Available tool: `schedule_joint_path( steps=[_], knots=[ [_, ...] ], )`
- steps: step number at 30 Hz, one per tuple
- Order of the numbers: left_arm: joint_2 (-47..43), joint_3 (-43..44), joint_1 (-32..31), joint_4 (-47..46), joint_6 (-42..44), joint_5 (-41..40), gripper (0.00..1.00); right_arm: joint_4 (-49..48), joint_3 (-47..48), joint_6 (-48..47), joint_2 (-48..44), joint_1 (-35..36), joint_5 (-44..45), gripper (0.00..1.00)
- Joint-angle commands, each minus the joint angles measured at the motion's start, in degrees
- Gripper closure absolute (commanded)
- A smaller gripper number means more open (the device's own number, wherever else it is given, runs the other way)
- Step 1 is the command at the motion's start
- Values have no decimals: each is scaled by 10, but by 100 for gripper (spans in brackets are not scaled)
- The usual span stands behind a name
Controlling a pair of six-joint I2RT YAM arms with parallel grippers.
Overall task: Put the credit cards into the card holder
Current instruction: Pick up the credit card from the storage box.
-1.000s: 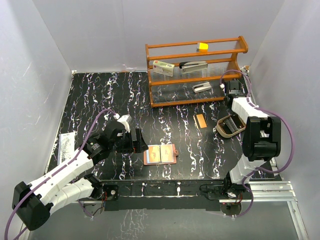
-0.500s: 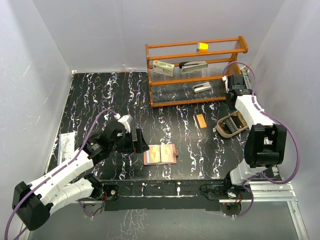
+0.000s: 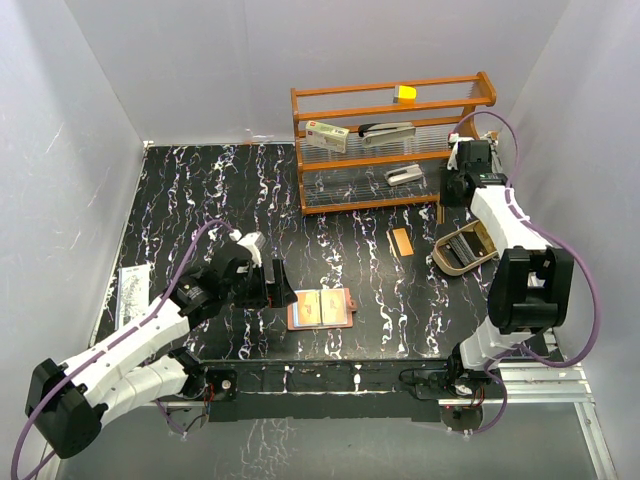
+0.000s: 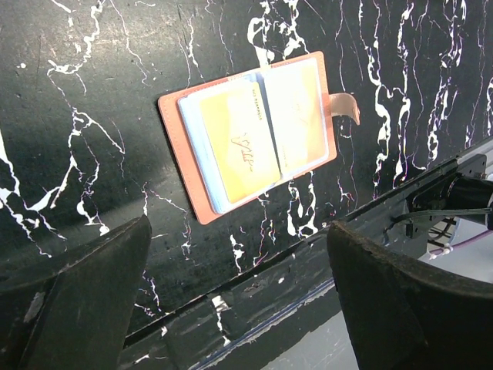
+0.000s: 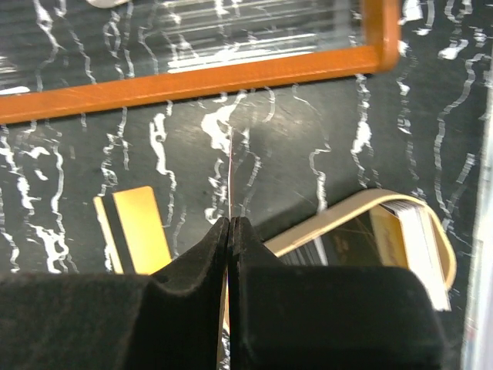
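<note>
The reddish-brown card holder [image 3: 321,309] [image 4: 191,179] lies open near the table's front edge, with a yellow-orange card [image 4: 239,144] showing in each panel. My left gripper [image 3: 272,284] [image 4: 239,254] stands open just left of it, with nothing between its fingers. My right gripper [image 3: 455,186] [image 5: 231,221] is shut on a thin credit card [image 5: 231,173], seen edge-on and sticking out of the jaws, held above the table between the rack and the tray. Another orange credit card [image 3: 402,241] [image 5: 142,227] lies flat on the table.
A wooden rack [image 3: 395,98] [image 5: 192,81] with small items stands at the back. A tan oval tray [image 3: 441,263] [image 5: 362,212] holding more cards sits at the right. A white printed packet [image 3: 132,292] lies at the left edge.
My right arm has lifted away from the tray and moved back toward the rack, its gripper staying shut. The left arm has hardly moved.
</note>
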State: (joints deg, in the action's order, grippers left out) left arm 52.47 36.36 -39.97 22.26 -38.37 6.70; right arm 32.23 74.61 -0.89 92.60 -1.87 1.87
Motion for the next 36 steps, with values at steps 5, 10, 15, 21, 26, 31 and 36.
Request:
schedule_joint_path(
  steps=[5,10,15,21,26,31,36],
  knots=[
    [18,-3,0,-19,-3,25,12,-81,-7,44,35,1,-75,100],
    [25,-2,0,-20,-5,19,14,-89,-26,39,59,-5,-108,100],
    [27,6,0,-20,-12,19,15,-52,-22,40,105,-10,-147,100],
    [18,9,0,-11,-14,15,16,-36,-27,42,129,-12,-154,100],
    [22,10,0,-13,-19,9,17,-36,-32,45,140,-12,-174,100],
    [49,4,0,-27,-35,4,22,-58,-59,59,128,-11,-210,100],
    [76,6,0,-52,-51,7,28,-83,-93,71,118,2,-251,100]
  ],
)
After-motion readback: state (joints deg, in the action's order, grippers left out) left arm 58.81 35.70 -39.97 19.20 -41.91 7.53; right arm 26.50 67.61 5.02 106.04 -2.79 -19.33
